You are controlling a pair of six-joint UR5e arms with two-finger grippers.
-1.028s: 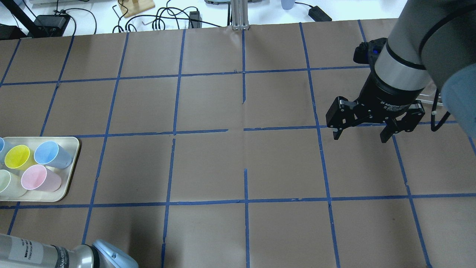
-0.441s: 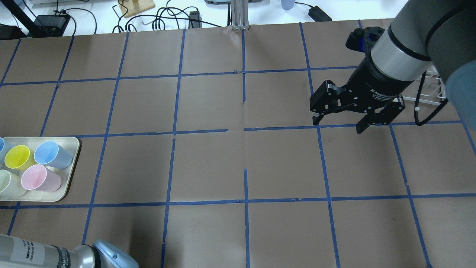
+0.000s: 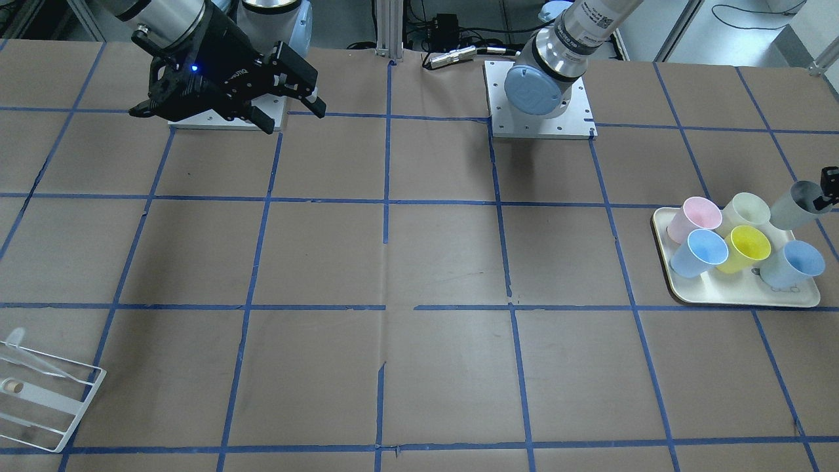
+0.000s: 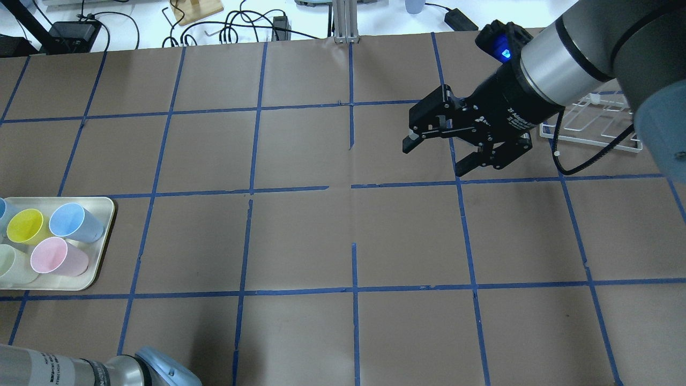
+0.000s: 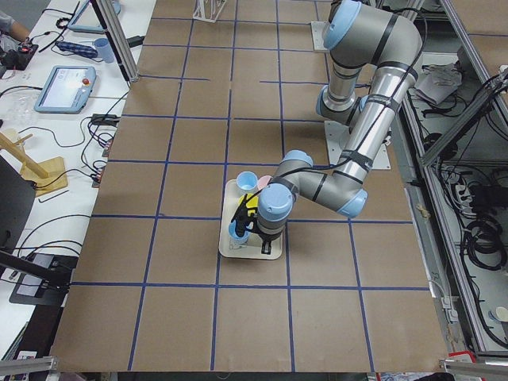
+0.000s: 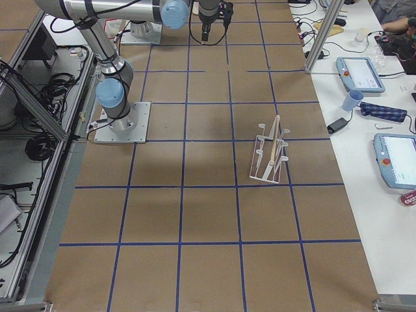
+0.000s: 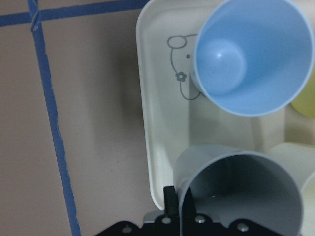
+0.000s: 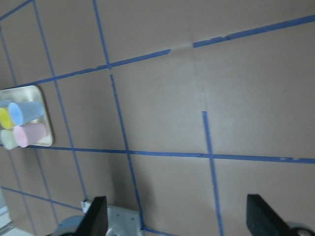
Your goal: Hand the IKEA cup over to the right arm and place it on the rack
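Observation:
The IKEA cup (image 3: 794,204) is pale grey and tilted at the tray's far corner, beside the coloured cups. My left gripper (image 3: 819,196) is shut on its rim. In the left wrist view the cup (image 7: 236,191) hangs over the cream tray (image 7: 157,98), with one finger (image 7: 170,200) against its outer wall. My right gripper (image 4: 434,160) is open and empty, hovering right of the table's middle; it also shows in the front view (image 3: 292,118). The white wire rack (image 4: 589,134) stands behind the right arm, and it shows in the front view (image 3: 46,393) and in the right side view (image 6: 270,156).
The tray (image 4: 102,241) at the left holds yellow (image 4: 24,225), light blue (image 4: 72,221), pink (image 4: 53,256) and cream (image 4: 10,262) cups. Another light blue cup (image 7: 246,54) stands next to the grey one. Brown paper with blue tape lines covers the table.
My right gripper has swung left and toward the table's far side, turning as it went, which uncovers the rack. The left arm's elbow has shifted slightly.

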